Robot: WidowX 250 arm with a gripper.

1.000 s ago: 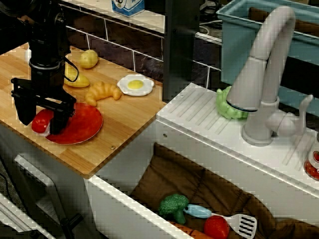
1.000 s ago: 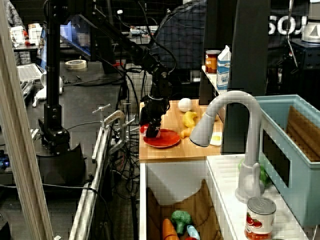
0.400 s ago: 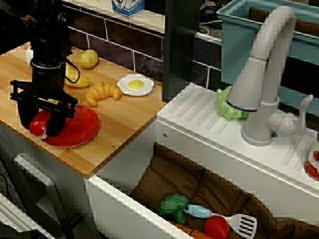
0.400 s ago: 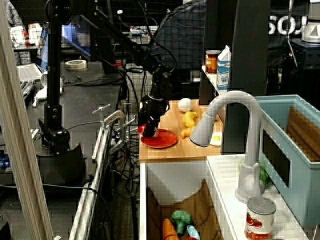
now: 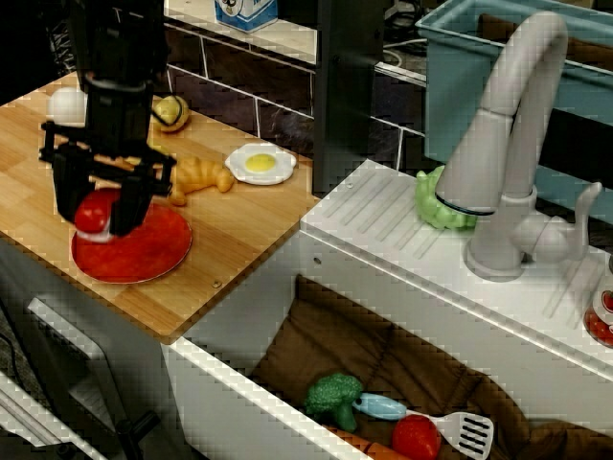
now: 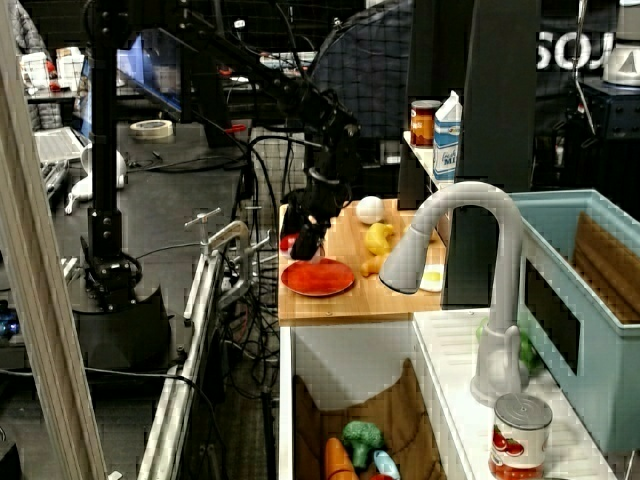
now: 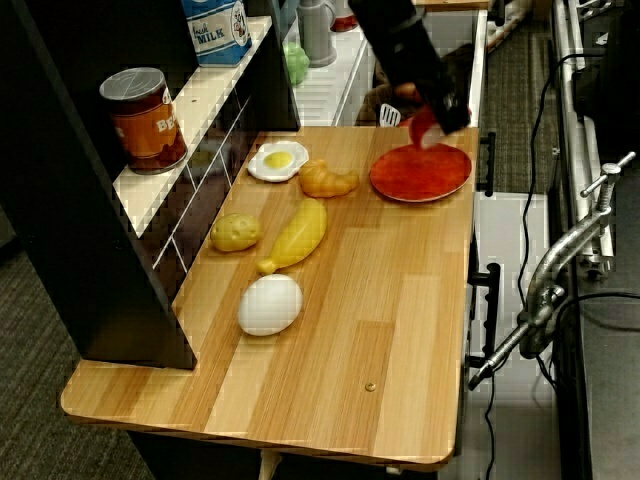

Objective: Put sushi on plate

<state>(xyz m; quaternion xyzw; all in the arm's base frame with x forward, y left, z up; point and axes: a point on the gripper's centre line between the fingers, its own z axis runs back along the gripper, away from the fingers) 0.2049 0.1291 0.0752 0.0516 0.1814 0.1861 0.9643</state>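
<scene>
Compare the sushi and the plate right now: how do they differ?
The sushi is a small chunky piece; the plate is a flat disc, much wider. The sushi is held up in the gripper, clear of the wood; the plate lies flat on the counter. The sushi shows a whitish base; the plate is all red. Both have glossy red surfaces.

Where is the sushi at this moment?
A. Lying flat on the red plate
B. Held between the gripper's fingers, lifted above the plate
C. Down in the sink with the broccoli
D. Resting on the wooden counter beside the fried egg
B. The sushi is clamped in the gripper and hangs clear above the plate, whose red surface lies bare beneath it.
</scene>
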